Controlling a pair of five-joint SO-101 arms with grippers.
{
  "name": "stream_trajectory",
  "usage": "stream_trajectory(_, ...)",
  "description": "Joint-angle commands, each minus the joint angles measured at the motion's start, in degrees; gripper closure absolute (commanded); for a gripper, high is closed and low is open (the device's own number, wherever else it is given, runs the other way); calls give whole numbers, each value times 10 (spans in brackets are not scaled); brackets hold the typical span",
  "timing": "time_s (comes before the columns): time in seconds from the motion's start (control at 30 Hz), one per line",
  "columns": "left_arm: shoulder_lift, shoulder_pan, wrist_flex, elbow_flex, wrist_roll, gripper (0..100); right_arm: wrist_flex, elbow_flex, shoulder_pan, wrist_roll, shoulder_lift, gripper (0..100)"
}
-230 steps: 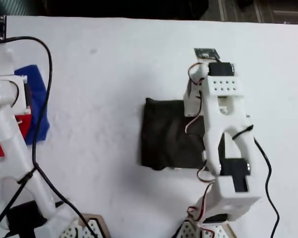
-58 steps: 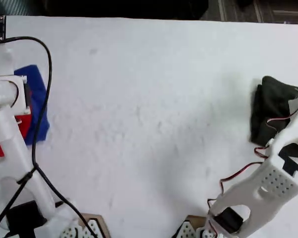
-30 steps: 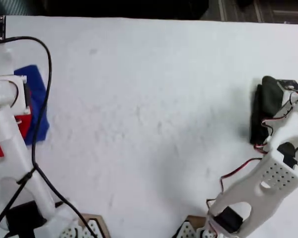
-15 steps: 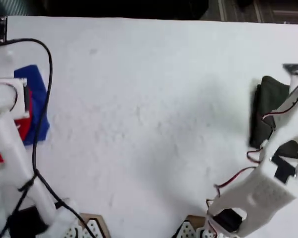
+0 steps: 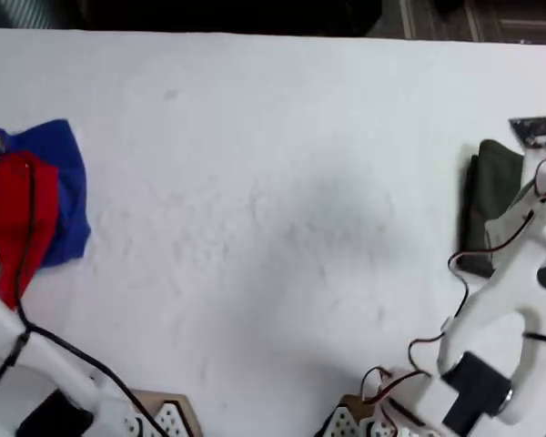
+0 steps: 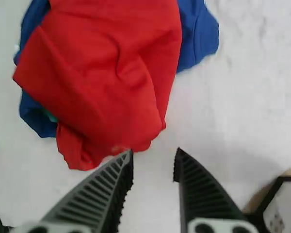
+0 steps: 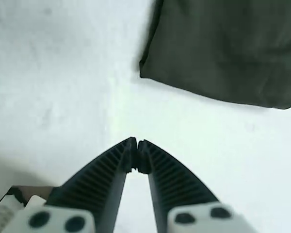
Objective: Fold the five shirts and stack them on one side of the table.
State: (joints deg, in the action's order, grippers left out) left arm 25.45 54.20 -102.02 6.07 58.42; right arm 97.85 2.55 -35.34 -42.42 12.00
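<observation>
**Red shirt (image 5: 18, 214) and blue shirt (image 5: 65, 177) on one side, dark shirt (image 5: 491, 205) on the other**

The worktop (image 5: 273, 182) is white and a bit bumpy. At one side of it, the red shirt lies in a messy heap. It sits on top of the blue shirt, and the blue one sticks out around it. Both are crumpled, not folded. In the left wrist view a tiny bit of green cloth (image 6: 51, 116) peeks out between the red and the blue.

The left tool (image 6: 153, 154) is released. Its two fingers stand apart with nothing between them. It hangs over bare worktop, right next to the edge of the red shirt.

The dark shirt is far away, on the other side of the worktop. It is folded into a neat flat shape with straight edges.

The right tool (image 7: 136, 144) is clenched. Its tips touch each other and it grips nothing. It is over bare worktop near the dark shirt, with a gap between the two.

From above, the white right arm (image 5: 519, 291) covers one edge of the dark shirt. Red and black wires (image 5: 482, 250) run along that arm.
</observation>
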Motion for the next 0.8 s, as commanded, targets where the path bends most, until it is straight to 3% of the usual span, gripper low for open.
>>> stream_trajectory(0.0,11,53,14,61,105,810,3,47,3,0,51,981)
stream_trajectory(0.3,-33,78,125,148,152,764,2,105,34,0,110,981)
stream_trajectory(0.6,-245,71,167,6,86,767,2,105,36,2,126,981)
stream_trajectory(0.77,-314,52,179,-12,73,813,3,105,36,2,126,981)
